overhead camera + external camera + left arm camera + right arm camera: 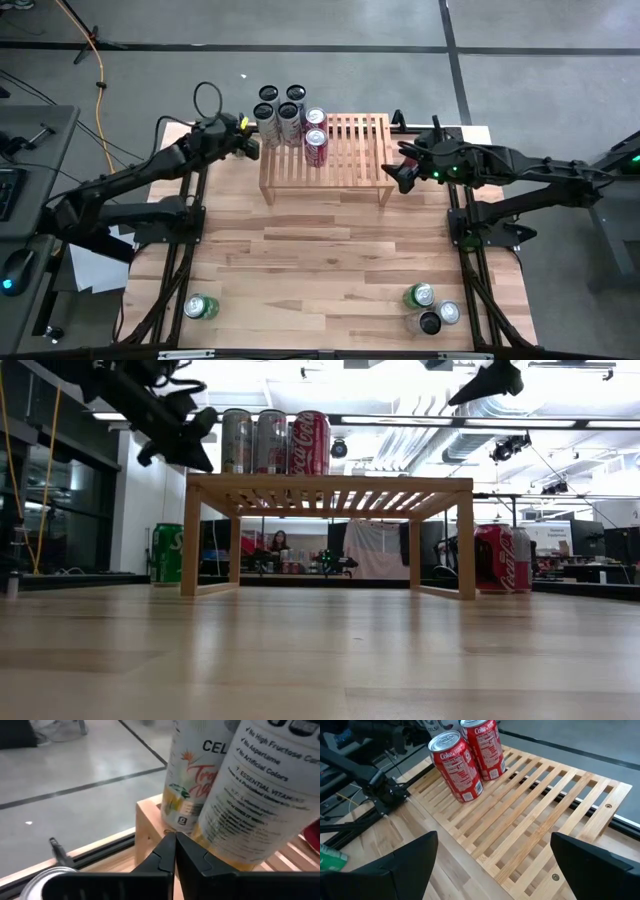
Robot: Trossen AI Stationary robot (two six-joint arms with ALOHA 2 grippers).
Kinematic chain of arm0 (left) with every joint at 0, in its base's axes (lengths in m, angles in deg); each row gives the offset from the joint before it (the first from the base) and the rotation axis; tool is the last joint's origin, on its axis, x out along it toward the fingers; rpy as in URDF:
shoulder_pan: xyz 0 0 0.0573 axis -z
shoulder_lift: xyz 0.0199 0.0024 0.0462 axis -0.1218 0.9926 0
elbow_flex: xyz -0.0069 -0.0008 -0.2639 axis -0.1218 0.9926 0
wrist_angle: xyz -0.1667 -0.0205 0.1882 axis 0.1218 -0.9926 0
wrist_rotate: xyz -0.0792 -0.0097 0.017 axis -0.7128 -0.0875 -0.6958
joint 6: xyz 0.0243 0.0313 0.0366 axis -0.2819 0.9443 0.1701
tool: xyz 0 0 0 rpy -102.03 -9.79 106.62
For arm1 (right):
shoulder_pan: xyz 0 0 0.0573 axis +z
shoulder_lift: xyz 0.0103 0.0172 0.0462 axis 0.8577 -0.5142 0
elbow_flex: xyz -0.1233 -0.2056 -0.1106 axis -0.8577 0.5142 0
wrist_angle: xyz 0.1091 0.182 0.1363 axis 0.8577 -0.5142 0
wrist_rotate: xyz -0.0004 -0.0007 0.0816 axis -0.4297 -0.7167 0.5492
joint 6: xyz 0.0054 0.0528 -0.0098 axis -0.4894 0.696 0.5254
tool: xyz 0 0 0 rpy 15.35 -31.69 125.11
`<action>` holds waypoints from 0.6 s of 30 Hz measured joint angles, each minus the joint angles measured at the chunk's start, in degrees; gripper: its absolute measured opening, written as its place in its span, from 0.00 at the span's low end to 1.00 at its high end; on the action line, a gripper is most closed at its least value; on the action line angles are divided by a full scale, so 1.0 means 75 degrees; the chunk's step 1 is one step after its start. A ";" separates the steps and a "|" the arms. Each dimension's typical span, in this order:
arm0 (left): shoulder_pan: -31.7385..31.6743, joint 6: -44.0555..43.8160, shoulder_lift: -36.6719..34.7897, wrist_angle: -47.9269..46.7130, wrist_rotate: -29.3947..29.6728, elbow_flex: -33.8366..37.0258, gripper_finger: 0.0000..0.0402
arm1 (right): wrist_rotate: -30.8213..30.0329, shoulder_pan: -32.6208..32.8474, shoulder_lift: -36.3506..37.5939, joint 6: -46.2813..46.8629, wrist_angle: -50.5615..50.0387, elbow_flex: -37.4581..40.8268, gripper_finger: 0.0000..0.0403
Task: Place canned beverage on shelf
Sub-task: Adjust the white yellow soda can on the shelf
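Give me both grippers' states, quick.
Left gripper: closed, empty, beside the white cans.
Right gripper: open, empty, over the shelf.

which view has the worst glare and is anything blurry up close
Low view: ceiling lights blow out the top, leaving the left gripper a dark silhouette beside the shelf. Left wrist view: the white cans look soft up close.

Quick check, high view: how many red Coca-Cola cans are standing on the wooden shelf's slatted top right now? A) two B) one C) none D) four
A: two red Coca-Cola cans stand one behind the other just left of the shelf's middle, and the right wrist view shows the same pair on the slats.
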 joint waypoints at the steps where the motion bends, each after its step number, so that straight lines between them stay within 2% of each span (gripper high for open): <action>1: -0.0035 0.0011 0.0048 0.0053 -0.0147 0.0000 0.00 | 0.0011 0.0000 -0.0007 0.0000 -0.0003 0.0000 0.93; 6: -0.0097 0.0189 0.0276 0.0140 -0.0784 0.0000 0.00 | 0.0016 -0.0001 -0.0005 0.0000 -0.0003 0.0000 0.93; 18: -0.0094 0.0131 0.0402 0.0225 -0.1190 0.0000 0.00 | 0.0045 0.0000 -0.0005 0.0000 -0.0002 0.0000 0.93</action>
